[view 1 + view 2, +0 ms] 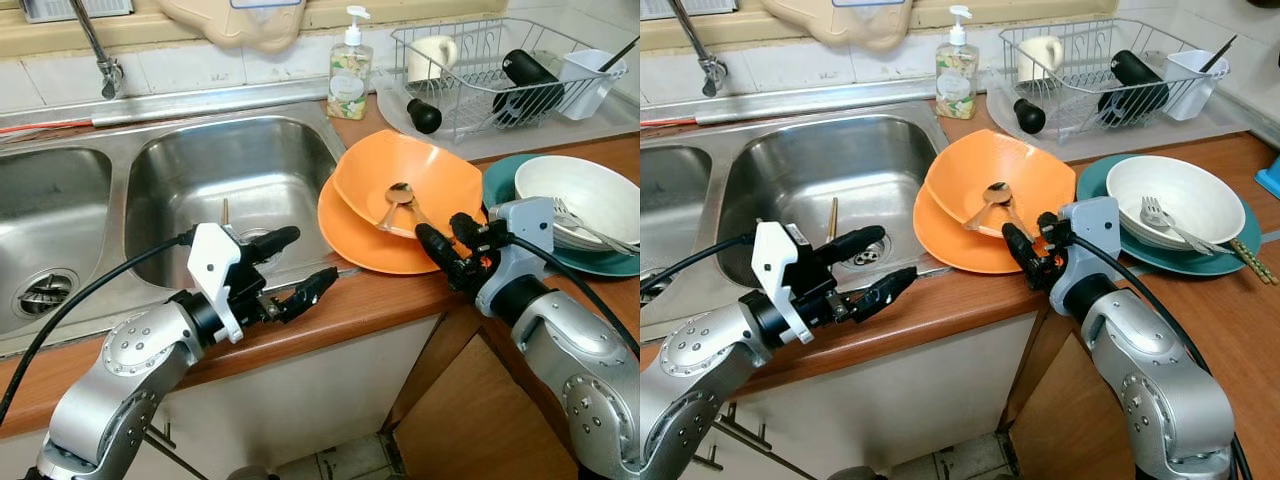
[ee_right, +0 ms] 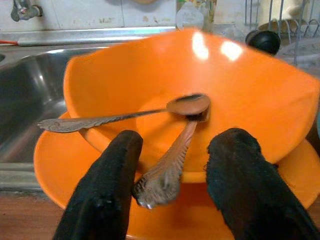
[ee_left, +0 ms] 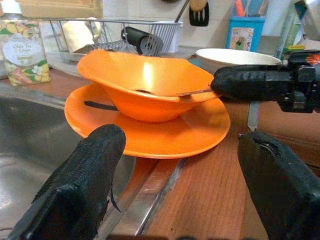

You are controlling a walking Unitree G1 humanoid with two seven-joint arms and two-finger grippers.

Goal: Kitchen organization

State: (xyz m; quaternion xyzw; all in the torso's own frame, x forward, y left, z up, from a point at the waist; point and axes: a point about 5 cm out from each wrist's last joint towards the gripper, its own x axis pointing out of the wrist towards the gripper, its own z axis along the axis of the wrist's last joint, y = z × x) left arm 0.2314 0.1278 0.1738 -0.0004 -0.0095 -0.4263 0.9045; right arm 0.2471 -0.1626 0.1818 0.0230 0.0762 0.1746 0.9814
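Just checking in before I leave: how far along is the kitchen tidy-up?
Early. Some items already sit in the drying rack. The open right gripper straddles a spoon handle in the orange bowl, not yet gripped. The orange plate, white bowl and fork still wait.

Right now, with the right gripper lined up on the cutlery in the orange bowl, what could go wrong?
1. The orange bowl sits tilted on the orange plate; pulling a handle may rock or slide it.
2. Two spoons cross in the bowl; the open right gripper may grab one and drag the other out.
3. The plate overhangs the sink edge, so a push could tip it in. The left gripper hovers open nearby.
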